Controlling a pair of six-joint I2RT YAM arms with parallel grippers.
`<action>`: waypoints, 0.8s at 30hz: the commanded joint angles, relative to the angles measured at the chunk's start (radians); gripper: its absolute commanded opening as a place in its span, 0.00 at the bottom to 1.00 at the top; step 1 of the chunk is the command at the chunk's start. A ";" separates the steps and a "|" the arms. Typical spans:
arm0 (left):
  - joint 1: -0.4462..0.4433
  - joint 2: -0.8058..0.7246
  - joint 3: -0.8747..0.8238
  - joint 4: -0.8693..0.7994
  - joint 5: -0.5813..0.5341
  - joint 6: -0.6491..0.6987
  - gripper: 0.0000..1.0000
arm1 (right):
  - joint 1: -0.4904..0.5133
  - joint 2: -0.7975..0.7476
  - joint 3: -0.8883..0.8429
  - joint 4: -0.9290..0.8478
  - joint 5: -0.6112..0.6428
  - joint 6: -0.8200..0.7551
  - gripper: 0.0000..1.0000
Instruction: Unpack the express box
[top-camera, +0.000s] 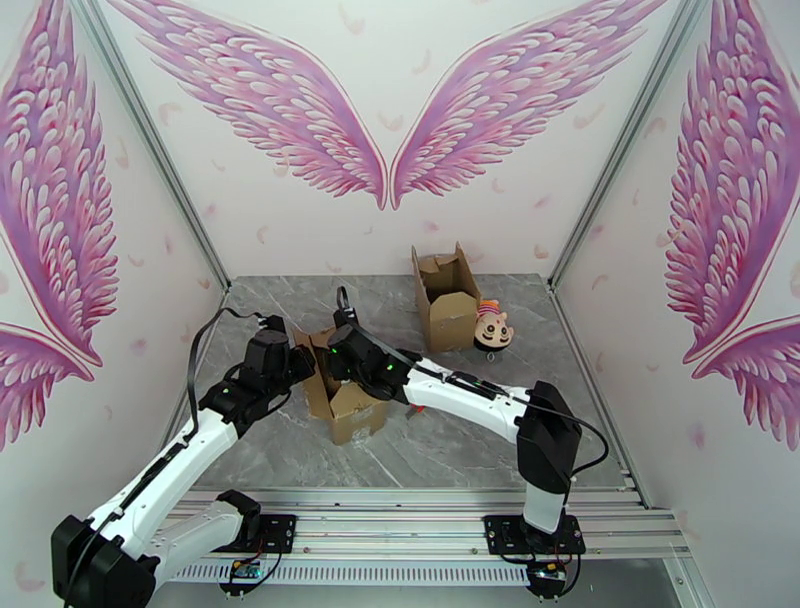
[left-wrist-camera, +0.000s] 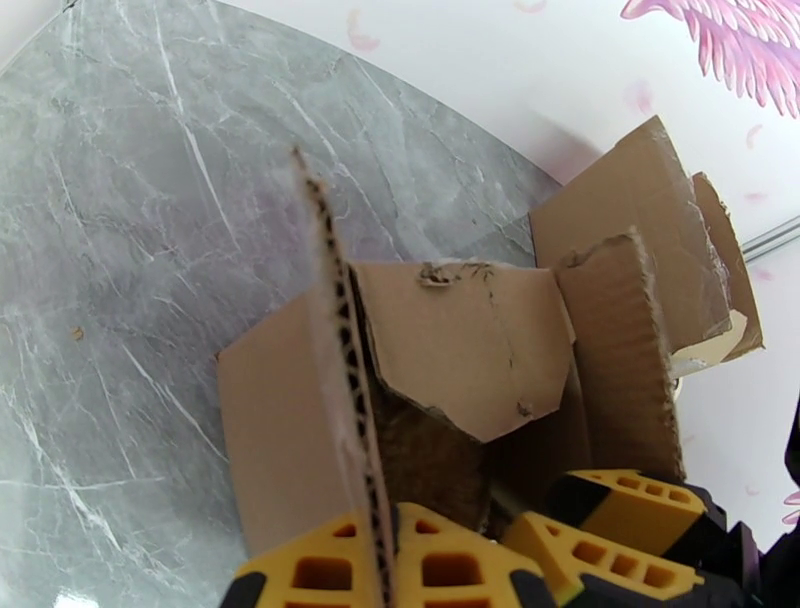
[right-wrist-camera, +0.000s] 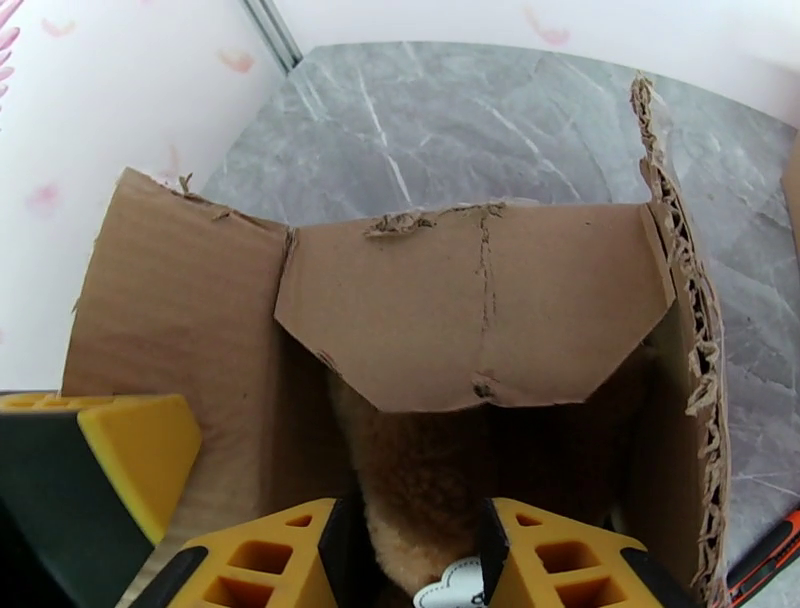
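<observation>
Left fingers (left-wrist-camera: 320, 570) pinch box flap (left-wrist-camera: 340, 330), right fingers (right-wrist-camera: 270, 560) flank plush (right-wrist-camera: 420, 500), grip unclear; marble table (left-wrist-camera: 120, 250), winged walls (top-camera: 390, 100)

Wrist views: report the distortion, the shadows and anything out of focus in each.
Left wrist view: the table has its far edge bowed into a curve by the wide lens; the pinched flap, close up, looms oversized. Right wrist view: the box interior is shadowed under its folded flap, leaving the tan plush dim; torn cardboard edges are sharp.
</observation>
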 joint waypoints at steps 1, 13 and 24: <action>-0.001 0.017 0.020 0.001 -0.008 0.027 0.00 | -0.012 0.064 0.046 -0.083 0.001 -0.015 0.45; -0.001 0.039 0.041 0.002 -0.001 0.039 0.00 | 0.004 0.210 0.218 -0.280 0.122 -0.067 0.50; -0.002 0.033 0.034 0.005 0.000 0.036 0.00 | 0.004 0.281 0.229 -0.255 0.121 -0.050 0.43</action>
